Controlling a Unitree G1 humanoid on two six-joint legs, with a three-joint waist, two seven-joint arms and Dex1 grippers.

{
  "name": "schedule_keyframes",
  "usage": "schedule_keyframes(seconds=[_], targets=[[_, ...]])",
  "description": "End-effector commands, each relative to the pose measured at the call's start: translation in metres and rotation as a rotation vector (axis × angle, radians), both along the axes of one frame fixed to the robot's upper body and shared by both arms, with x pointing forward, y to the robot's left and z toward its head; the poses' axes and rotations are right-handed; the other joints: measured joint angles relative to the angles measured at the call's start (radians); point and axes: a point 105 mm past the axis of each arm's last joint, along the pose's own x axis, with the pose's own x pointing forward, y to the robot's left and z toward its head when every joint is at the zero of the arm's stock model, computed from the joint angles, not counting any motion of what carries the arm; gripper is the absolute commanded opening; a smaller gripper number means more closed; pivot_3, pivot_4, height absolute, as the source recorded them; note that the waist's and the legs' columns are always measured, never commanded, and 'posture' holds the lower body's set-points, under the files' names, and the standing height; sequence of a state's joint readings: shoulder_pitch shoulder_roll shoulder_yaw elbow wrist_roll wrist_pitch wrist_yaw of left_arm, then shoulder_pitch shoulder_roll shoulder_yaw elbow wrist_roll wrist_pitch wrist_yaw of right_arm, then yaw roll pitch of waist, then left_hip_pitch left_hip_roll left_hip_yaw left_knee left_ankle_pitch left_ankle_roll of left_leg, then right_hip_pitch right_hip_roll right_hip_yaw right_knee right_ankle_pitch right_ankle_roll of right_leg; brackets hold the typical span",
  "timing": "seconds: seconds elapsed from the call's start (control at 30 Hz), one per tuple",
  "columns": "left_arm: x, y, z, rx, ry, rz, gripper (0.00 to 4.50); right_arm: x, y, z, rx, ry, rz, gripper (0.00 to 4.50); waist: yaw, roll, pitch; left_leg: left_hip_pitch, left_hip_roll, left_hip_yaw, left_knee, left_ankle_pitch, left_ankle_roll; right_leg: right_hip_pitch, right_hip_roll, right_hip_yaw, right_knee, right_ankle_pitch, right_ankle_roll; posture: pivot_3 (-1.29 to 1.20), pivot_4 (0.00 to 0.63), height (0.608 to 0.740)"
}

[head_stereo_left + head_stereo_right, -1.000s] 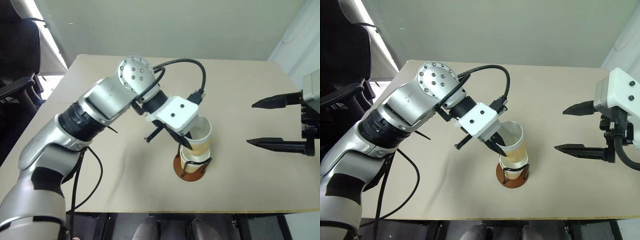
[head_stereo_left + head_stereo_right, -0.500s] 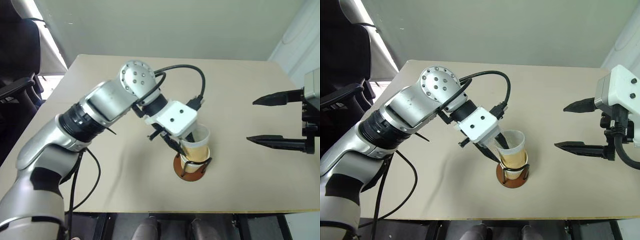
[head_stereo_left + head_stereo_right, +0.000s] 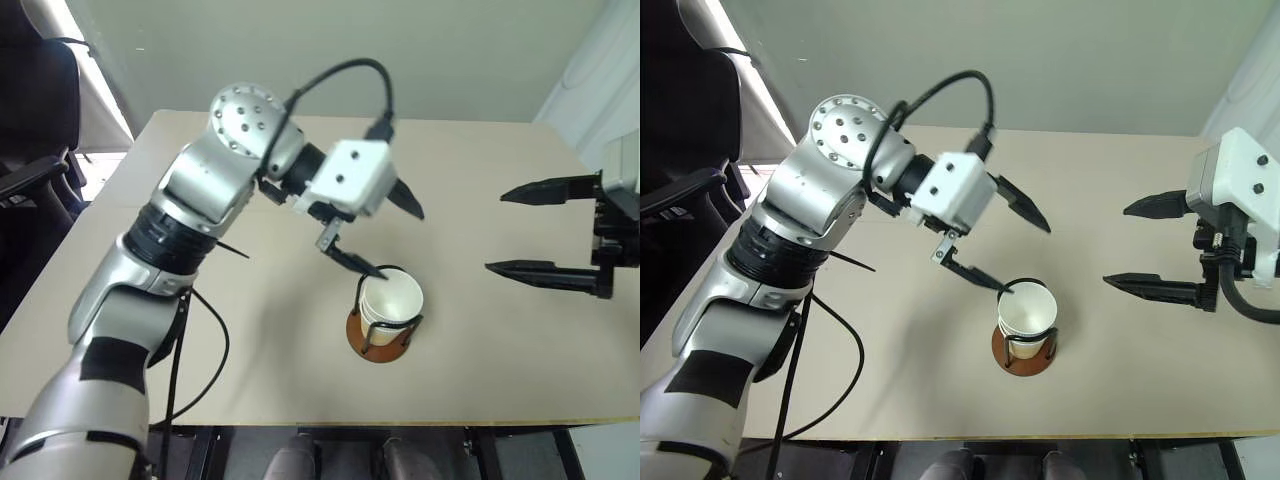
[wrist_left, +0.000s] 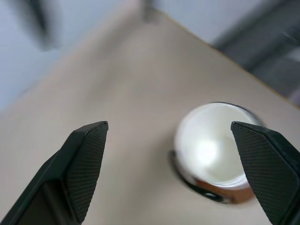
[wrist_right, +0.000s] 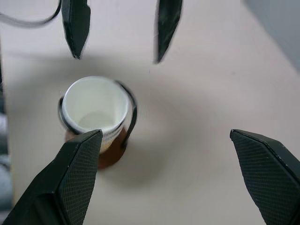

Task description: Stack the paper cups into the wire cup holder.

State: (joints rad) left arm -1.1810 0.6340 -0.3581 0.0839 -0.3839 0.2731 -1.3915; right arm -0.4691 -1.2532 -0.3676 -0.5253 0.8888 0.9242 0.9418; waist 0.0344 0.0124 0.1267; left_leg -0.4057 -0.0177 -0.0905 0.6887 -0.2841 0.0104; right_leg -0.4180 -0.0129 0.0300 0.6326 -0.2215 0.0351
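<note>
The paper cups (image 3: 392, 298) sit nested in one upright stack inside the wire cup holder (image 3: 372, 346), white inside facing up, near the table's front middle. My left gripper (image 3: 385, 235) hangs open just above and behind the stack, holding nothing; its lower finger tip is close to the top cup's rim. In the left wrist view the cups (image 4: 211, 149) lie between and beyond the spread fingers (image 4: 84, 157). My right gripper (image 3: 497, 232) is open and empty, off to the right of the holder, pointing toward it. The right wrist view shows the cups (image 5: 93, 105) in the holder (image 5: 110, 153).
The tan table (image 3: 200, 340) carries nothing else. Its front edge runs just below the holder. A black office chair (image 3: 35, 150) stands off the table's left side. A black cable (image 3: 340, 75) loops over my left wrist.
My left gripper opened and let go of the top cup, which dropped down into the stack. The gripper then rose and swung back from the holder. The right gripper barely moved.
</note>
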Motion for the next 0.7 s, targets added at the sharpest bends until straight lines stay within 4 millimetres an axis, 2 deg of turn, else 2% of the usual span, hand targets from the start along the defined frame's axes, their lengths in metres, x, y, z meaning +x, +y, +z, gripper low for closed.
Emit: schedule_keyframes(seconds=[0.03,0.13,0.27,0.43,0.53,0.63,0.7], targets=[[0.017,0.022,0.018,-0.181,0.007,0.191,4.49,0.022,-0.009,-0.004,0.085,-0.011,-0.102,4.5,-0.004,0.0,0.0,0.0,0.0,0.0,0.002,0.0,0.0,-0.001,0.0,0.0,0.002,0.0,0.0,0.0,0.15,0.74],[0.04,0.051,0.018,-0.344,0.056,0.411,4.49,0.047,-0.015,-0.019,0.178,0.005,-0.186,4.5,-0.004,0.0,0.0,0.0,0.0,0.0,0.007,0.0,0.0,-0.001,0.0,0.0,0.008,0.0,0.0,0.0,0.15,0.74],[0.061,0.085,0.004,-0.486,0.112,0.643,4.49,0.074,-0.028,-0.039,0.265,0.028,-0.304,4.5,-0.003,0.0,0.0,0.002,-0.001,0.0,0.011,0.0,0.001,0.001,0.0,0.0,0.011,0.0,0.0,0.0,0.15,0.74],[0.088,0.141,-0.034,-0.657,0.195,0.988,4.49,0.115,-0.063,-0.069,0.377,0.033,-0.575,4.5,-0.003,0.0,0.0,0.005,-0.001,0.0,0.012,0.001,0.002,0.004,0.0,0.0,0.012,0.001,0.0,0.0,0.15,0.74],[0.097,0.17,-0.054,-0.707,0.198,1.159,4.49,0.129,-0.081,-0.081,0.397,0.011,-0.709,4.5,-0.002,0.0,0.0,0.005,-0.001,0.0,0.011,0.002,0.001,0.003,0.0,0.0,0.012,0.001,0.0,0.0,0.15,0.74],[0.103,0.207,-0.067,-0.809,0.229,1.333,4.49,0.142,-0.113,-0.096,0.41,-0.035,-0.921,4.5,-0.003,0.0,0.0,0.005,-0.001,0.0,0.011,0.002,0.001,0.002,0.0,0.0,0.012,0.001,-0.001,0.0,0.15,0.74],[0.103,0.222,-0.073,-0.845,0.233,1.398,4.49,0.145,-0.13,-0.101,0.454,-0.053,-1.024,4.5,-0.003,0.0,0.0,0.005,-0.001,0.0,0.01,0.002,0.001,0.001,0.0,0.0,0.012,0.002,-0.001,0.0,0.15,0.74]])
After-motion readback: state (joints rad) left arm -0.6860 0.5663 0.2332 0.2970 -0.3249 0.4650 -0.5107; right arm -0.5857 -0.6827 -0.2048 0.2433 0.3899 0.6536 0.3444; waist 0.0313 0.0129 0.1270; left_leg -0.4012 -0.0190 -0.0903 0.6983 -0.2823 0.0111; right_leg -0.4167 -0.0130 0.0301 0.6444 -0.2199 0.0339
